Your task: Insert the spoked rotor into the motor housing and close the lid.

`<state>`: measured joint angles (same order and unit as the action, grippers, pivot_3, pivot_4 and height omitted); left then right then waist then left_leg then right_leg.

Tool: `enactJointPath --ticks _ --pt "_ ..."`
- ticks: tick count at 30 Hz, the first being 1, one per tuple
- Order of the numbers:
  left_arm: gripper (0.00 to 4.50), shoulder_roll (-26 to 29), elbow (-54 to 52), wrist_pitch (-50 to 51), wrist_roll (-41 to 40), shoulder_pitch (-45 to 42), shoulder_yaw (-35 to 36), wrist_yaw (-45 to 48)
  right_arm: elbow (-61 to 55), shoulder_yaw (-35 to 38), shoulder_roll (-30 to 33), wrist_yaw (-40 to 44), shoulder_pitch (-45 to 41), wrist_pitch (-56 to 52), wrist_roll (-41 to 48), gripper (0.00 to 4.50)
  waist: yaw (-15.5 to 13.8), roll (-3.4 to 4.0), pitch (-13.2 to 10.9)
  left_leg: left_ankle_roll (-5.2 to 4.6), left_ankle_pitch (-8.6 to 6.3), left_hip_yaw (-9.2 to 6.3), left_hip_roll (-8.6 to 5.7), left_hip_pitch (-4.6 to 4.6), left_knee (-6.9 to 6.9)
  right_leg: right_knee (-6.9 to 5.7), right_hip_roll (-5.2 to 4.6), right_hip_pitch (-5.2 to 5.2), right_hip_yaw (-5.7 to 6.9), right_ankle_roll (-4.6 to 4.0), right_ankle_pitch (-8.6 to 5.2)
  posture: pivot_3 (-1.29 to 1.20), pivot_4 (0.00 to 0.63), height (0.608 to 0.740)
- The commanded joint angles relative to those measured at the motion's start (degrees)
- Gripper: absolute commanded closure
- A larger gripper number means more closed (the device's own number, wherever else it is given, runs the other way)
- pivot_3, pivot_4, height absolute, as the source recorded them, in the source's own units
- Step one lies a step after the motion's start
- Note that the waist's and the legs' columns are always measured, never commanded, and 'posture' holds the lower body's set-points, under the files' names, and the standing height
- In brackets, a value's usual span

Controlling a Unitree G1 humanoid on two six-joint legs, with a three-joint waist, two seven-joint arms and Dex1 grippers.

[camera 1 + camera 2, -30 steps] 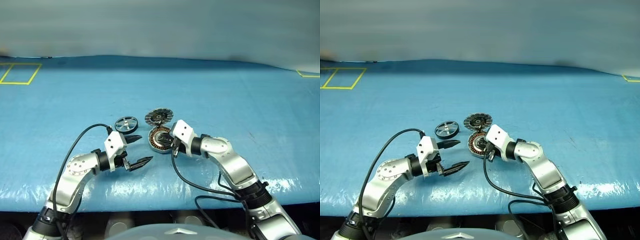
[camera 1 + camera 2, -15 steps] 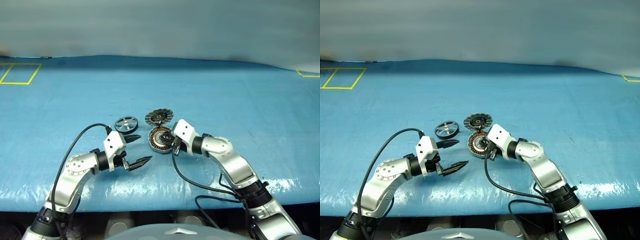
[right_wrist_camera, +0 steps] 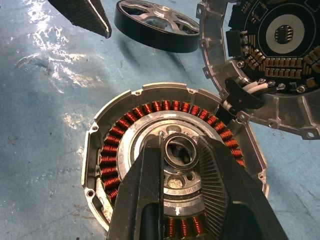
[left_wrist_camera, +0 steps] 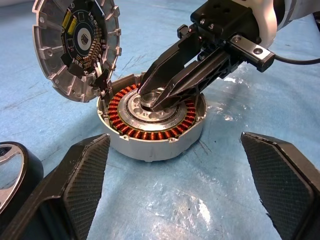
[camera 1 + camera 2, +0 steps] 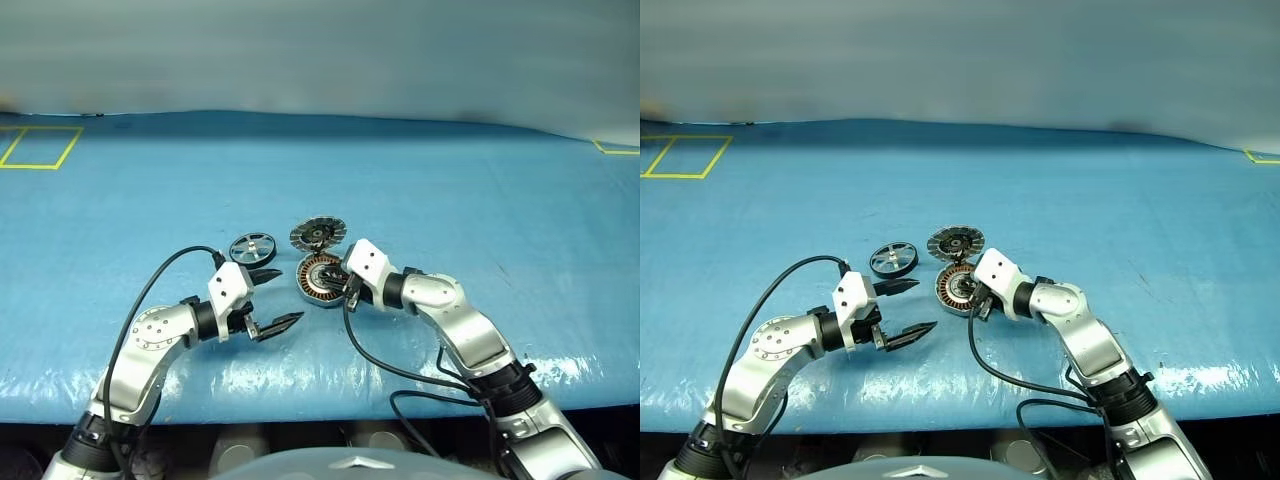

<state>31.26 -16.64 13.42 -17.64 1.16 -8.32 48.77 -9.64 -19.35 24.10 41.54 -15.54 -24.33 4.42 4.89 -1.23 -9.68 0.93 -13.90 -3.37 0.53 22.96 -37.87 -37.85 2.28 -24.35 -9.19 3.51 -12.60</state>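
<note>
Blue mat (image 5: 450, 180): motor housing (image 5: 318, 279) flat, windings up, right gripper (image 4: 155, 100) pinching its hub.

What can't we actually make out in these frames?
- Silver copper-wound motor housing: near rim hidden behind the right gripper jaws in the right wrist view.
- Grey finned lid: cut off by the frame edge, right wrist view.
- Black-rimmed silver spoked rotor: cut by the left wrist view's edge.
- Grip on the hub: contact under the jaw tips can't be judged.
</note>
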Motion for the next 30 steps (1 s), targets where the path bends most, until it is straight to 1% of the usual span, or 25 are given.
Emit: enactJointPath --ticks 1,11,14,18,20,23,30 --pt "0.0 0.1 -1.8 -0.9 0.2 -0.6 0.1 0.2 -1.5 0.7 0.0 0.4 -0.8 0.3 0.3 3.85 0.0 0.0 0.0 0.0 0.0 0.0 0.0 0.0 0.0 0.0 0.0 0.0 0.0 0.0 0.0 0.0 0.15 0.74" --pt "0.0 -0.1 -1.2 -1.1 1.0 -0.1 -0.2 0.1 0.8 -0.2 -0.1 -0.1 -0.6 0.6 -1.4 3.85 0.0 0.0 0.0 0.0 0.0 0.0 0.0 0.0 0.0 0.0 0.0 0.0 0.0 0.0 0.0 0.0 0.15 0.74" --pt "0.0 -0.2 -1.2 -1.2 1.0 -0.1 -0.1 0.1 0.6 0.1 -0.4 0.8 -0.3 -0.3 -0.2 3.85 0.0 0.0 0.0 0.0 0.0 0.0 0.0 -0.01 0.0 0.0 0.0 0.01 0.0 0.0 0.0 0.0 0.15 0.74" --pt "0.0 -0.2 -1.2 -1.2 1.2 -0.1 -0.1 0.0 1.6 -0.6 -0.2 0.1 -0.1 0.6 -1.8 3.85 0.0 0.0 0.0 0.0 0.0 0.0 0.0 -0.01 0.0 0.0 0.0 0.01 0.0 0.0 0.0 0.0 0.15 0.74" --pt "0.0 -0.2 -1.1 -1.3 1.3 -0.1 -0.1 0.1 2.0 -0.9 0.0 0.8 0.2 0.7 -1.6 3.11 0.0 0.0 0.0 0.0 0.0 0.0 0.0 -0.01 0.0 0.0 0.0 0.02 0.0 0.0 0.0 0.0 0.15 0.74" --pt "0.0 -0.3 -0.9 -1.4 1.2 -0.2 0.0 0.2 1.3 -0.7 -0.1 -0.2 0.2 -0.1 -2.2 2.2 0.0 -0.01 0.0 0.0 0.0 0.0 0.0 -0.03 0.0 0.0 0.0 0.03 0.0 0.0 0.0 0.0 0.15 0.74" --pt "0.0 -0.3 -0.7 -1.4 1.1 -0.4 0.0 0.4 -2.6 1.6 -0.4 1.7 0.6 -0.3 2.1 2.2 0.0 -0.01 0.0 0.0 0.0 0.0 0.0 -0.02 0.01 0.0 0.0 0.03 0.0 0.0 0.0 0.0 0.15 0.74"
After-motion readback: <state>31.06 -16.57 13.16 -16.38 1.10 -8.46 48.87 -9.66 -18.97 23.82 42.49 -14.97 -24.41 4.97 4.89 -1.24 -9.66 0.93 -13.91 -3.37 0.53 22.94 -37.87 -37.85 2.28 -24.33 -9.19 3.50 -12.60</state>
